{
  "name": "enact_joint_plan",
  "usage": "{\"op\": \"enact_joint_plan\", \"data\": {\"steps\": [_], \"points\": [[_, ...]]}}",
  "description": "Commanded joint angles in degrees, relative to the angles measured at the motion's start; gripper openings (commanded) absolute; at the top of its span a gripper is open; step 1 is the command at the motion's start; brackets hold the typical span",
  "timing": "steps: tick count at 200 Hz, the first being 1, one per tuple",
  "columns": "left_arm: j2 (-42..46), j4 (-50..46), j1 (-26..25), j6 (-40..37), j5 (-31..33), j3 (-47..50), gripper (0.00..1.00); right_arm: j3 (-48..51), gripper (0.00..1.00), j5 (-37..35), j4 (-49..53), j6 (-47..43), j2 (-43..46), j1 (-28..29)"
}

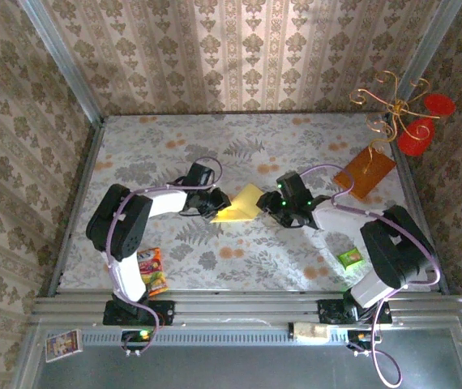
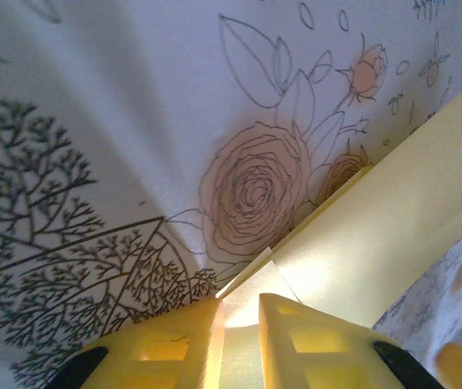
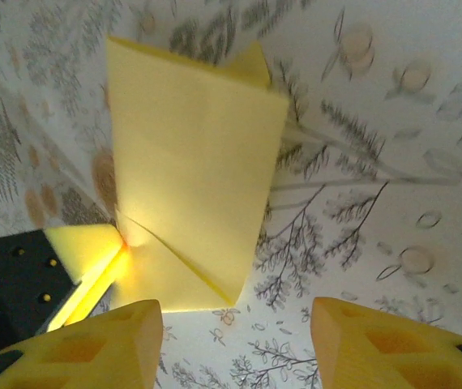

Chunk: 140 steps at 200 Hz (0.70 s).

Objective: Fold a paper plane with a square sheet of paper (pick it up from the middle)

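A robot lab booth: the left arm point(image 1: 126, 223) and right arm point(image 1: 389, 243) are bolted to a metal rail point(image 1: 247, 310) by a flowery surface point(image 1: 296, 138), with wallpaper walls point(image 1: 247, 49) around.

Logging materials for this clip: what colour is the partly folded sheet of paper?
Plain pale yellow; the folded paper shows best in the right wrist view.

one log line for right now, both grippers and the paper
left gripper: pinching edge of folded yellow paper | right gripper: open, facing paper | stage: partly folded, no plane yet
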<state>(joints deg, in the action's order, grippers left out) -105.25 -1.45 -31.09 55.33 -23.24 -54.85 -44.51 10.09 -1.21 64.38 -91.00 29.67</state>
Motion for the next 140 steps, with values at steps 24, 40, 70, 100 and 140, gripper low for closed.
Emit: {"op": "enact_joint_plan", "data": {"steps": [24, 40, 70, 100, 140], "points": [[-0.78, 2.51, 1.49, 8.23, -1.45, 3.98, 0.20, 0.04, 0.47, 3.24, -8.36, 6.47, -4.57, 2.44], [-1.40, 3.20, 2.23, 8.87, -2.44, 4.23, 0.20, 0.05, 0.43, 4.05, -9.99, 6.73, -5.34, 2.50], [-2.11, 3.92, 3.09, 9.44, -3.12, 4.41, 0.20, -0.20, 0.42, 4.74, -11.36, 7.39, -6.77, 2.54], [-2.06, 3.56, 3.32, 9.27, -3.13, 4.22, 0.20, 0.19, 0.42, 4.77, -12.21, 8.55, -7.86, 2.50], [-2.27, 4.09, 3.28, 9.18, -3.75, 4.42, 0.20, 0.07, 0.41, 6.35, -14.96, 9.78, -10.26, 2.50]]}}
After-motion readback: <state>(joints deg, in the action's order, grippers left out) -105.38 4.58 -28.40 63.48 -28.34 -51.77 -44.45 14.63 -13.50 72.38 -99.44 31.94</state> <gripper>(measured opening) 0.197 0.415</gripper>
